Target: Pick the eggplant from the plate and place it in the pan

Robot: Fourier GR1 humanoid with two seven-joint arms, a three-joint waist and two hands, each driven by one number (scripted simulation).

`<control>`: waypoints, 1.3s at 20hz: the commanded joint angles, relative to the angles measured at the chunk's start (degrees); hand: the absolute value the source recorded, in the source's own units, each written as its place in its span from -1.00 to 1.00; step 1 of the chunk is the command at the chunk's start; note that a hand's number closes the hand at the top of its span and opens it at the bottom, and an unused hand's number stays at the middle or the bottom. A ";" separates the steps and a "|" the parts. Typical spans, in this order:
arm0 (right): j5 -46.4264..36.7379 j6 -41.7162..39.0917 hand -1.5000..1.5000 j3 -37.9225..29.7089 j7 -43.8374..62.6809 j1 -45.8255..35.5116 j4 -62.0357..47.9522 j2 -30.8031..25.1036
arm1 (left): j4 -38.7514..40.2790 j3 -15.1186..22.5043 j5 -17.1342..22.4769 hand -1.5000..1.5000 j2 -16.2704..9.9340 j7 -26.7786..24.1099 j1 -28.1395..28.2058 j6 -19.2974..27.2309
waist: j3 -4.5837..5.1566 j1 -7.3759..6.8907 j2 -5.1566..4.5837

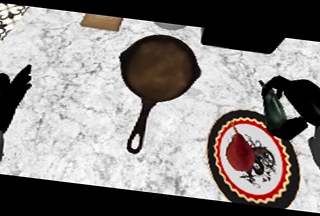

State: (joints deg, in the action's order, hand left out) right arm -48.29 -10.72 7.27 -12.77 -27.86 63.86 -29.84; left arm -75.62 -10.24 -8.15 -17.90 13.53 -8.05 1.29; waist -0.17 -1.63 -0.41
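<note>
**Eggplant lifted, pan next**

Right hand (pixel 301 104), right of frame, curled round the dark green-black elongated eggplant (pixel 272 109), held above the upper rim of the round patterned plate (pixel 283 188). Best carried leftward, level, to the brown cast-iron pan (pixel 159 67) at upper centre, lowering well inside the rim. Bare marble between. Left hand (pixel 4 103) relaxed, lower left.

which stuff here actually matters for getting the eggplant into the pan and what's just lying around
Part of the job:
- eggplant, dark green, held in the right hand above the plate's upper edge
- plate, patterned, red and black rim
- pan, brown, handle toward the robot

Just lying about:
- red pear-shaped fruit on the plate
- wooden board at the far edge
- left hand, open, resting at left
</note>
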 commanded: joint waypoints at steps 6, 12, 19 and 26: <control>7.39 7.17 1.00 -7.42 -12.09 -9.58 -1.63 3.76 | -2.67 -0.04 -0.01 0.00 0.34 1.10 2.57 -0.21 | 0.14 0.77 0.38; 5.45 8.72 1.00 -5.52 -6.94 -16.58 -8.36 13.47 | 3.89 -1.22 -0.20 0.00 -0.77 -0.03 -3.79 -1.03 | 0.18 0.96 0.15; 6.12 13.54 1.00 -8.47 -4.69 -25.57 -23.86 21.95 | -1.01 -0.52 -0.08 0.00 0.45 0.90 -0.36 -1.09 | 0.15 -0.28 -0.10; 6.50 17.63 1.00 -12.11 -3.34 -36.72 -39.80 26.77 | 2.56 -0.32 -1.28 0.00 0.47 -0.36 -3.47 -0.55 | 0.17 -0.98 -0.62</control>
State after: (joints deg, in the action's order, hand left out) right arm -42.08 4.71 -2.72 -15.84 -59.72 32.70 -4.79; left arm -74.53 -10.94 -8.72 -17.69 13.70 -10.09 0.41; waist -0.01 -2.24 -0.73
